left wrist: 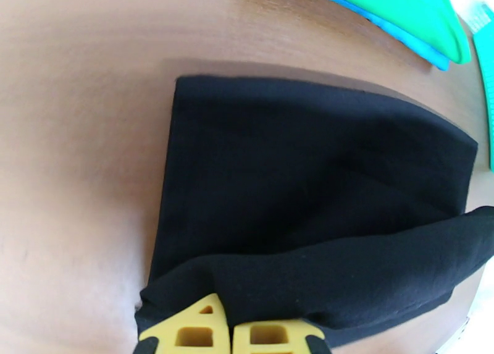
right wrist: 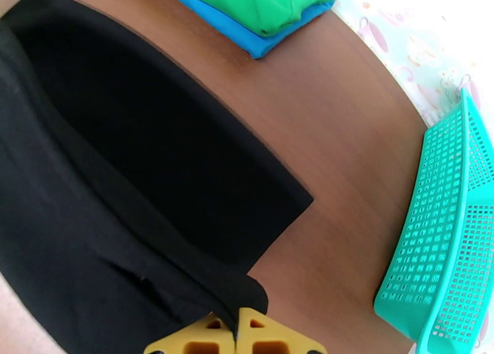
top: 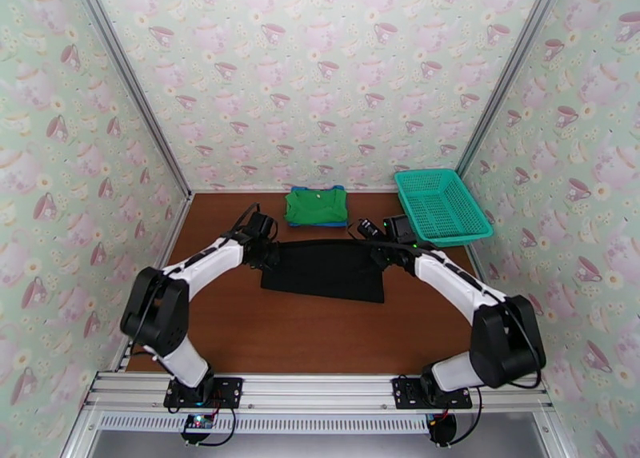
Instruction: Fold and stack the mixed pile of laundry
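A: Status on black garment (top: pixel 324 269)?
B: Spread on brown table (top: pixel 240 332), centre of top view, between both arms. Upper edge pinched at left and right ends. One layer doubled over another near the fingers in both wrist views.
A: Jaws?
B: Left gripper (left wrist: pixel 230 337) closed on black fabric, bottom centre of left wrist view. Right gripper (right wrist: pixel 236 337) likewise clamped on a pinch of the same cloth, bottom centre of right wrist view.
A: Rest of pile?
B: Green shirt (top: pixel 316 205) folded, stacked on blue shirt (right wrist: pixel 259 45), blue edges showing beneath. Upper centre of top view, near black garment, not touching.
A: Basket?
B: Teal basket (top: pixel 442 204) at upper right, against the wall, apart from all cloth.
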